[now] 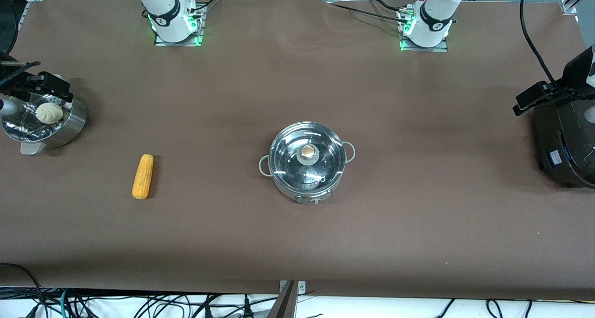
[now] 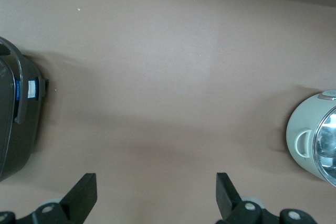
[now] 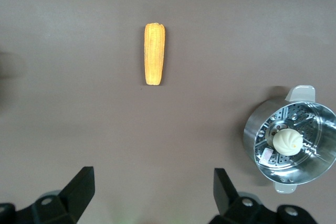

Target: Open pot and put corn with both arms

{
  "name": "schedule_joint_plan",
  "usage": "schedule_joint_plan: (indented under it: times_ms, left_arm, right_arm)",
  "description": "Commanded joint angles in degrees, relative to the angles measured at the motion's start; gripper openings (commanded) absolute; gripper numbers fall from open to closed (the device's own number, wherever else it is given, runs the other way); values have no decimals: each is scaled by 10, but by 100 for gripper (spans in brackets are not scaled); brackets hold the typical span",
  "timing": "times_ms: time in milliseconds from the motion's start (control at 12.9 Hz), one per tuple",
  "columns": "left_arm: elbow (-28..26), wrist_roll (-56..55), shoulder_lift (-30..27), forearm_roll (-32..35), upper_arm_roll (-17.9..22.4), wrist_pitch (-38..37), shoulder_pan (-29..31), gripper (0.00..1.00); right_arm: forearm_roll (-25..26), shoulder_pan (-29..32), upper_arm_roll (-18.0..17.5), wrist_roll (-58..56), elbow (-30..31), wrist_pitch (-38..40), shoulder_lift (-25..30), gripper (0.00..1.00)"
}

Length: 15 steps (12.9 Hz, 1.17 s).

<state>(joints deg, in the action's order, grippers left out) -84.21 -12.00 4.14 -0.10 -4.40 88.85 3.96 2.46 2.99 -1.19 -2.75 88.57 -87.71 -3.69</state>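
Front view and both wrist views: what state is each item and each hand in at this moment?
pot: lid on, closed, upright mid-table
corn: lying flat on the table, untouched
steamer basket: open, one bun inside
black cooker: lid down
left hand: open, holding nothing
right hand: open, holding nothing

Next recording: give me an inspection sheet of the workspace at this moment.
Surface: brown table, flat.
Job's things: pot mid-table, glass lid on; corn lying toward the right arm's end.
Clutter: steamer basket holding a bun; black cooker at the left arm's end.
Grippers: left gripper open above bare table; right gripper open above bare table.
Cables: black cables near the cooker.
Surroundings: tangled cables on the white floor, metal frame behind the arms.
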Motion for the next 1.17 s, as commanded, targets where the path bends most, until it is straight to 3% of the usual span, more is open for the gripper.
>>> schedule_joint_plan:
  times_ms: [0,389,1088]
  left_arm:
    - [9,6,0,-2,-3,-11,3,100]
    - [9,6,0,-2,-3,-11,3,100]
    - [12,9,-1,-2,-2,-12,3,100]
  right_arm:
    - [-20,8,-3,-3,-13,-2,-11,100]
    - [-34,14,-4,-6,-11,-14,-13,100]
    - [-41,7,-10,1,-13,-61,-109,100]
